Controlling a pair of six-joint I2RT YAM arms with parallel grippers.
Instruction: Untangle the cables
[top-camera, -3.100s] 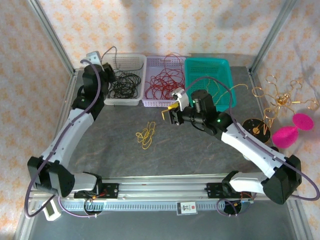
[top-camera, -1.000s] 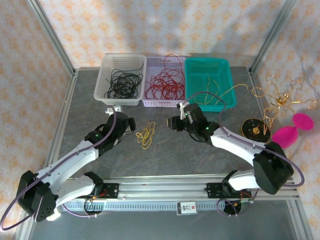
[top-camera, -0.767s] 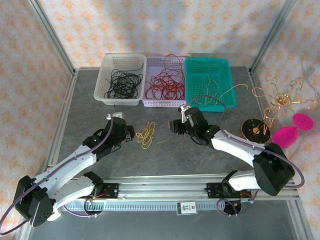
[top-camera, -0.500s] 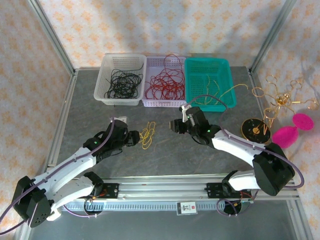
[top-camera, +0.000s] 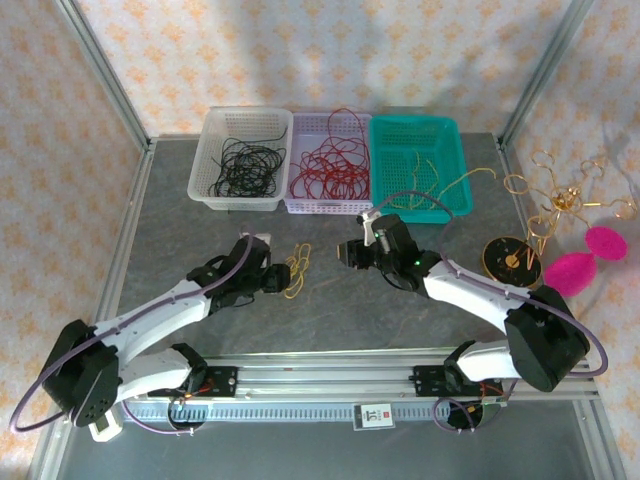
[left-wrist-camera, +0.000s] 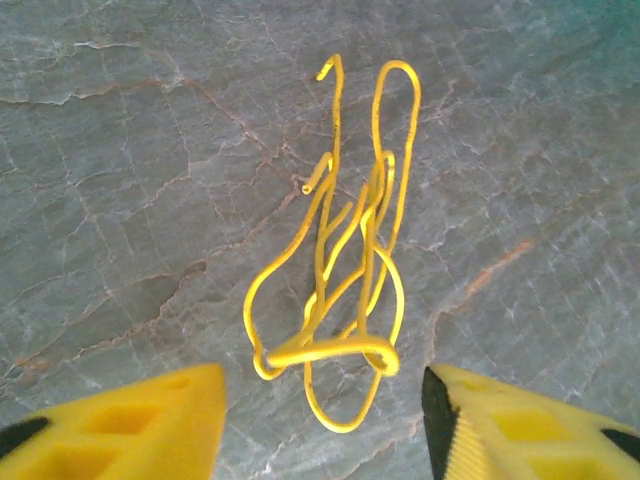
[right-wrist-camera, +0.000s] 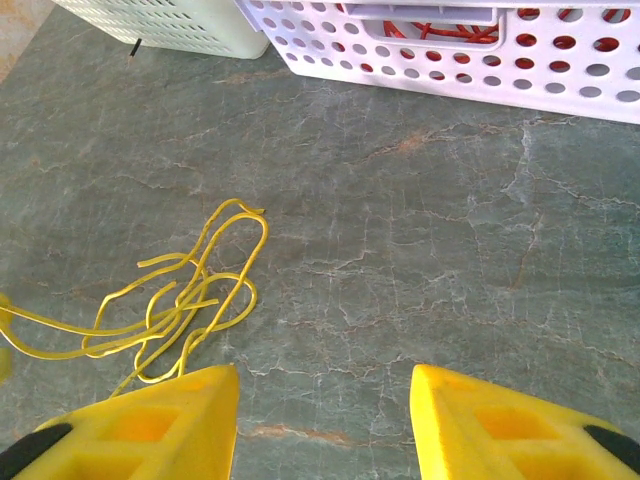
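A tangled bunch of yellow cables (top-camera: 296, 270) lies on the grey table between the two arms. In the left wrist view the yellow cables (left-wrist-camera: 340, 290) sit just ahead of my left gripper (left-wrist-camera: 322, 420), which is open, and the bunch's nearest loop reaches into the gap between the fingers without touching them. From above, my left gripper (top-camera: 272, 277) is at the bunch's left edge. My right gripper (top-camera: 350, 252) hovers open to the right of it, holding nothing. In the right wrist view the yellow cables (right-wrist-camera: 190, 300) lie left of and ahead of my right gripper (right-wrist-camera: 325, 400).
At the back stand a white basket (top-camera: 212, 190) with black cables, a lavender basket (top-camera: 300, 200) with red cables and a teal basket (top-camera: 455, 165) with a yellow cable. A gold wire ornament (top-camera: 560, 200), pink pieces (top-camera: 585, 262) and a black disc (top-camera: 510, 257) sit at the right.
My left arm swung from the white basket down to the table and slid right up to the yellow bunch. My right arm lowered toward the table, then stayed still.
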